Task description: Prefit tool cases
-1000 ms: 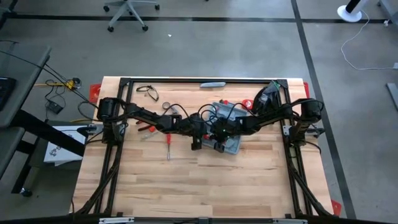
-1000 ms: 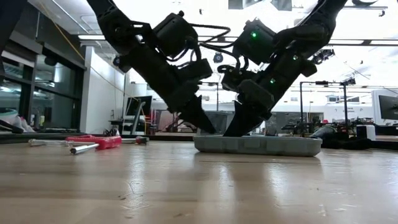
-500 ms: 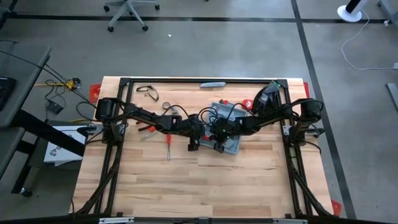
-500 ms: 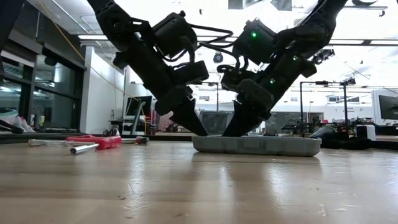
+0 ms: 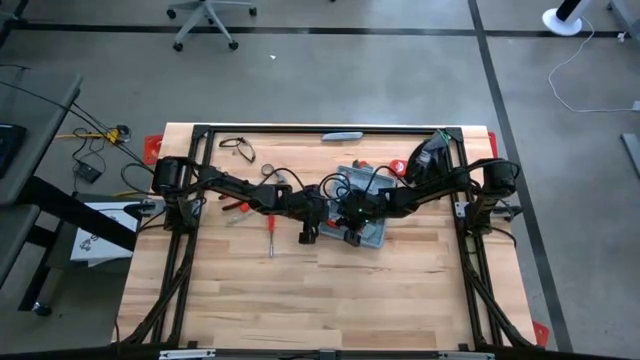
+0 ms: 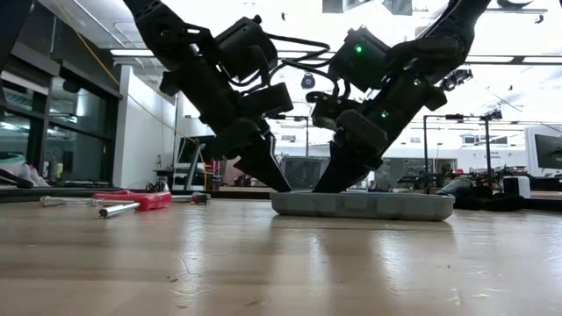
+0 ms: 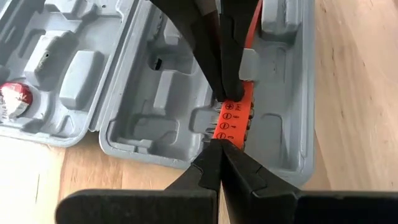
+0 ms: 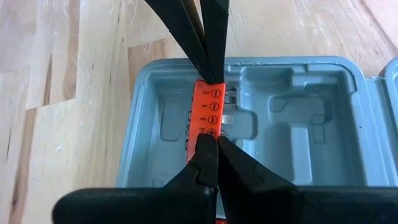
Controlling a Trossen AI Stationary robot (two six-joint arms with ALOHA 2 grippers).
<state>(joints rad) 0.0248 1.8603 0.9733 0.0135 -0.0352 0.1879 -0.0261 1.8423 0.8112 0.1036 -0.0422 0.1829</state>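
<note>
The blue-grey tool case [image 5: 372, 236] lies open, its moulded inside up, on the table's middle [image 6: 360, 204]. An orange bit strip [image 7: 235, 118] [image 8: 207, 109] with printed screw signs lies in one half of it. My left gripper [image 7: 216, 142] [image 6: 279, 186] comes from the table's left. My right gripper [image 8: 210, 138] [image 6: 321, 186] comes from the right. Both are shut, and their tips meet on the strip, facing each other. A red-capped piece [image 7: 13, 99] sits in the case's other half. My left gripper sets its shut fingertips on the printed end of the orange strip [image 7: 221, 133], slanting down from the table's left. The strip lies in its moulded slot in the case. My right gripper sets its shut fingertips on the same strip [image 8: 208, 129], slanting down from the table's right, a little along it from the left tips; its fingers hide the strip behind them.
A red-handled screwdriver [image 5: 269, 228] and other small tools [image 5: 236, 207] lie on the table left of the case. A slim grey-blue bar [image 5: 343, 135] lies at the far edge, a dark object [image 5: 430, 158] at the far right. The near half of the table [image 5: 320, 300] is bare wood.
My left gripper has rolled and tipped a little and moved slightly toward the table's left, its shut tips still at the strip. My right gripper and the case keep still.
</note>
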